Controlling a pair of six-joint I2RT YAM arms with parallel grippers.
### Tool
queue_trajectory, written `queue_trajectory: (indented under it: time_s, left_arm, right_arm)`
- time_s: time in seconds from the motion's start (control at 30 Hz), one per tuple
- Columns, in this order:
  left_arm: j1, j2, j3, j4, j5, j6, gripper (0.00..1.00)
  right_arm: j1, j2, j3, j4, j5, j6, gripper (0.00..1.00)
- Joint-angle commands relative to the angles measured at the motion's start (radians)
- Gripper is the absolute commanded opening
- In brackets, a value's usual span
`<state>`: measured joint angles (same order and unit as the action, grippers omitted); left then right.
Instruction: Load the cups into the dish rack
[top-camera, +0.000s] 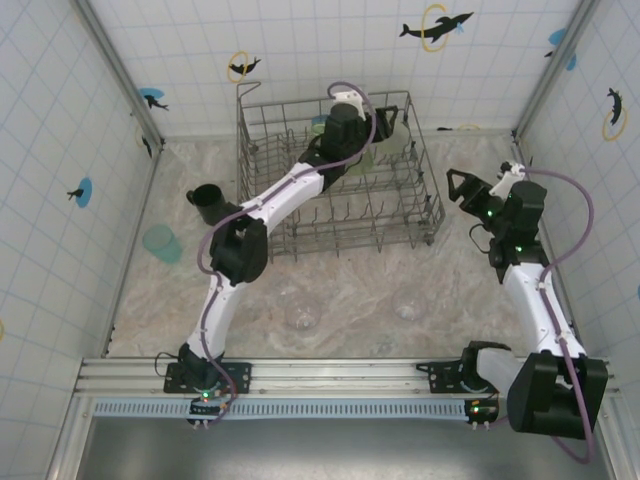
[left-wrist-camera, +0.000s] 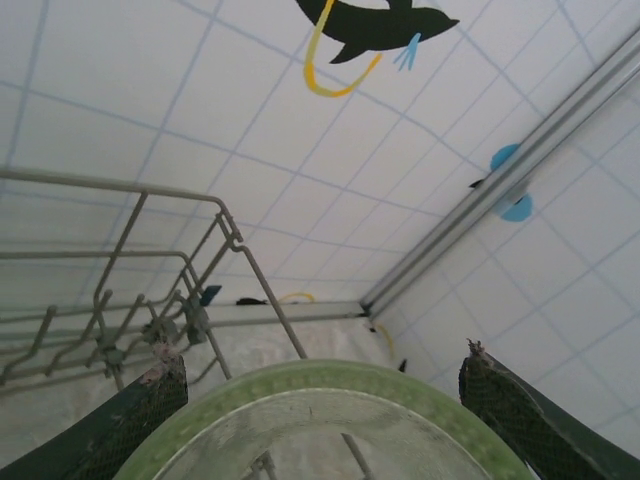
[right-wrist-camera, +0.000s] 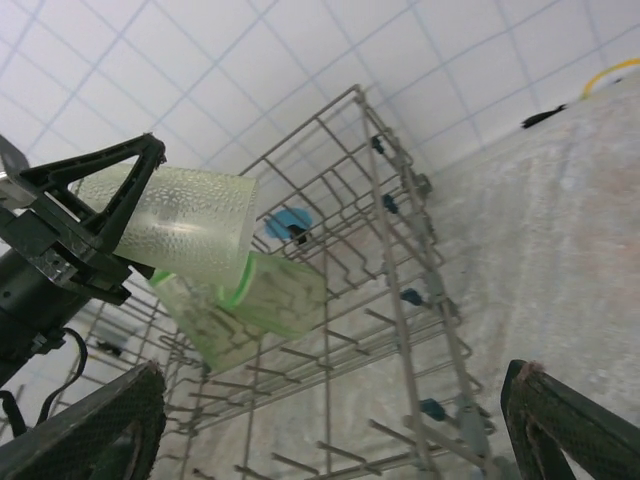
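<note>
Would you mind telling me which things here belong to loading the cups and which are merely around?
Part of the job:
- dish rack
- green tumbler, held in the left tool
- second green tumbler, already in the rack
- black mug
- teal cup
- clear cups

Merely around:
- dolphin stickers on the walls
- mounting rail

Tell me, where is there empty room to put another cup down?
The near rows of tines in the grey wire dish rack look bare. Its far right corner is crowded: the left gripper holds a translucent light-green tumbler there, beside another green tumbler. On the marbled table, bare patches lie between the clear cups and behind the black handled mug.
</note>
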<state>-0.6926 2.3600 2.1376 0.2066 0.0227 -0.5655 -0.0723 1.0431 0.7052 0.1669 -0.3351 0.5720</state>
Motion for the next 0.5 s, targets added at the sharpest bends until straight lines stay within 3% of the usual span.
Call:
queue_trajectory:
  time_s: [0.0, 0.3, 0.47]
  left_arm:
    - [-0.04, 0.063, 0.064, 0.124, -0.105, 0.162, 0.0]
    - [-0.075, 0.176, 0.145, 0.194, -0.223, 0.372, 0.0]
    - [-0.076, 0.195, 0.145, 0.256, -0.25, 0.425, 0.0]
  right_arm:
    - [-0.007, -0.051, -0.039, 0.015, 0.096, -0.044, 0.9]
    - [-0.015, -0.089, -0.071, 0.053, 0.125, -0.063, 0.9]
    - [-0.015, -0.103, -0.103, 0.089, 0.127, -0.055, 0.9]
